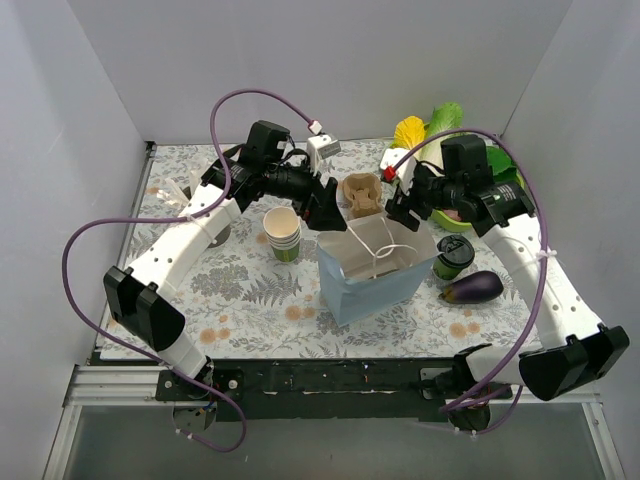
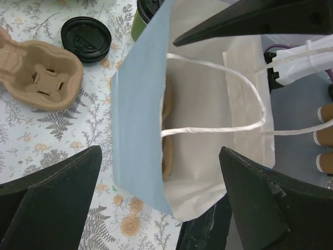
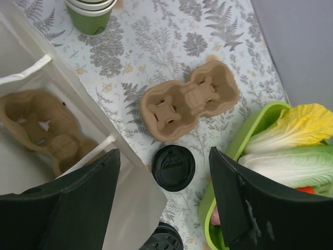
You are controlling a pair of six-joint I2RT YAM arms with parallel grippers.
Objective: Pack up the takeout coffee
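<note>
The takeout coffee (image 1: 453,257), a green cup with a black lid, stands on the table to the right of the open blue paper bag (image 1: 375,265). Its lid shows at the bottom edge of the right wrist view (image 3: 165,238) and at the top of the left wrist view (image 2: 148,10). A brown cup carrier (image 3: 41,127) lies inside the bag. My left gripper (image 1: 328,210) is open and empty above the bag's left rear corner (image 2: 140,114). My right gripper (image 1: 400,212) is open and empty above the bag's right rear edge, over a loose black lid (image 3: 173,167).
A second brown carrier (image 1: 361,193) lies behind the bag. A stack of lidless cups (image 1: 283,232) stands left of the bag. A green bowl (image 3: 239,151) of vegetables sits at the back right. An eggplant (image 1: 472,289) lies near the coffee.
</note>
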